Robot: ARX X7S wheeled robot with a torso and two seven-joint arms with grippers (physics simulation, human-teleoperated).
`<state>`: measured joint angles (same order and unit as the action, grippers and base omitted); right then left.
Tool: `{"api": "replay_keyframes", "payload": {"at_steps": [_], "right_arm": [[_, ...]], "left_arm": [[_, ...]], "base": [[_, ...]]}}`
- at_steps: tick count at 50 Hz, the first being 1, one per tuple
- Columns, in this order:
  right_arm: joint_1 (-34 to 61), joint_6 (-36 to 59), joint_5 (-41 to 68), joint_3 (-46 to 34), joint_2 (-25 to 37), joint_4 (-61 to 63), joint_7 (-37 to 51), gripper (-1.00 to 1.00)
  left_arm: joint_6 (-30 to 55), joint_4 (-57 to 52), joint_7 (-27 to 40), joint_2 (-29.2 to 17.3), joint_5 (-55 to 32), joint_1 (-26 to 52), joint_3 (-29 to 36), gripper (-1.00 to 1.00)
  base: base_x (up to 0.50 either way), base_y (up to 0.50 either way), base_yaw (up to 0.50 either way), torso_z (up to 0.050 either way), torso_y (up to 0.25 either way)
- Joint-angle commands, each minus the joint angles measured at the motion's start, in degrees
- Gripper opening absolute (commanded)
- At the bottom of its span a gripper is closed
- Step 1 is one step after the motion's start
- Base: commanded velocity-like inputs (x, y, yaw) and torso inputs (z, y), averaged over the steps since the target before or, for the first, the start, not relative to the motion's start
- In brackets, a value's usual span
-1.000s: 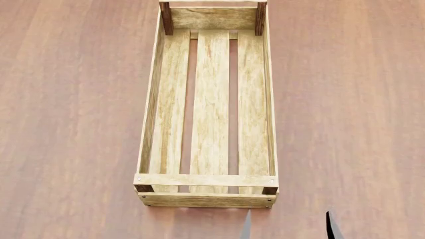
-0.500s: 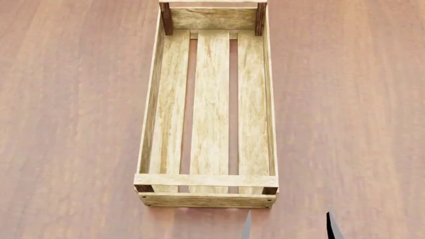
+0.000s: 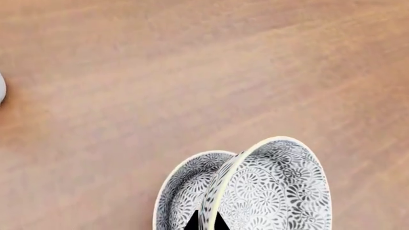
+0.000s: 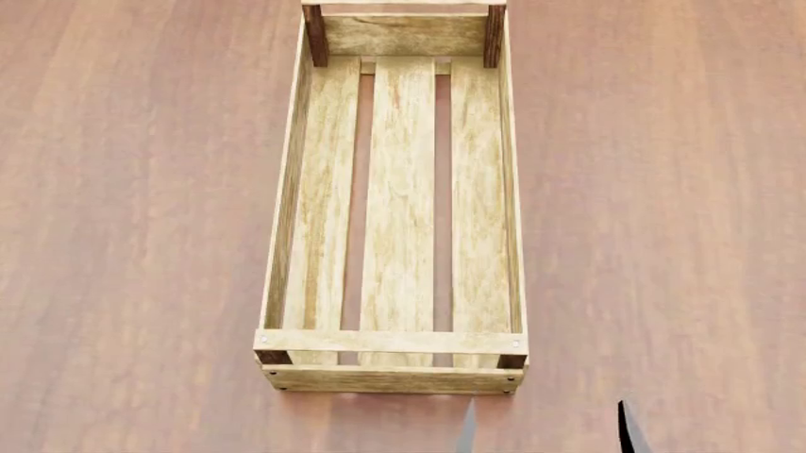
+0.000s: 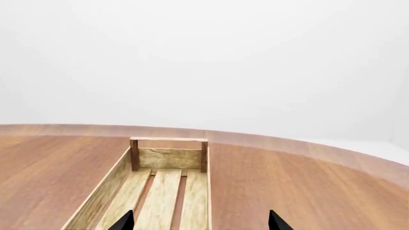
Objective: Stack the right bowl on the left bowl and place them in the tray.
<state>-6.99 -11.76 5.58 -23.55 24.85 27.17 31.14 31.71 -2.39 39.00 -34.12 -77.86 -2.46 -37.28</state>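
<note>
Two grey-and-white patterned bowls show only in the left wrist view. One bowl (image 3: 182, 189) is seen from its inside, and the other bowl (image 3: 278, 189), with a pale yellow rim, leans against it. My left gripper (image 3: 206, 224) is shut, its dark tips pinching the rim of the tilted bowl. The tray (image 4: 396, 203), a long light-wood crate with dark corner posts, lies empty in the head view and ahead of my right gripper (image 5: 201, 224) as the tray (image 5: 160, 191). My right gripper (image 4: 545, 432) is open and holds nothing, just short of the tray's near right corner.
Brown wooden tabletop (image 4: 139, 236) surrounds the tray on all sides. A small white object (image 3: 1, 88) pokes in at the edge of the left wrist view. A white wall (image 5: 204, 62) rises beyond the table's far edge.
</note>
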Motion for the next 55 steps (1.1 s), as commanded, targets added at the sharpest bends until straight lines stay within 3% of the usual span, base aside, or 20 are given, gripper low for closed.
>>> {"api": "replay_keyframes", "payload": {"at_steps": [1,10,24,46,55], "right_arm": [[0.08,-0.41,-1.25,1.06,-1.00,-0.58,-1.21,1.00],[0.02,-0.67,-1.09,0.98,-0.94,-1.06,-1.11,1.00],[0.04,-0.69,-0.85,0.78,-0.80,-1.10,-1.03,1.00],[0.30,-0.45,-0.32,0.33,-0.64,-1.35,-1.09,1.00],[0.51,-0.15,-0.31,0.14,-0.55,-1.23,-1.09,1.00]], "left_arm": [[-0.93,0.91,-2.44,1.16,1.37,0.16,-1.32,1.00],[-3.34,-6.33,-3.43,-0.48,6.66,-1.64,-0.90,1.00],[-4.71,-4.85,-5.70,0.04,9.01,-2.52,-0.35,1.00],[-5.09,-8.04,-9.75,-0.76,6.11,-8.13,-6.44,1.00],[-5.22,-5.14,-12.77,0.83,1.03,-8.31,-9.71,1.00]], "base": [[0.00,0.00,0.00,0.000,0.000],[0.00,0.00,0.00,0.000,0.000],[0.00,0.00,0.00,0.000,0.000],[0.00,0.00,0.00,0.000,0.000],[0.00,0.00,0.00,0.000,0.000]]}}
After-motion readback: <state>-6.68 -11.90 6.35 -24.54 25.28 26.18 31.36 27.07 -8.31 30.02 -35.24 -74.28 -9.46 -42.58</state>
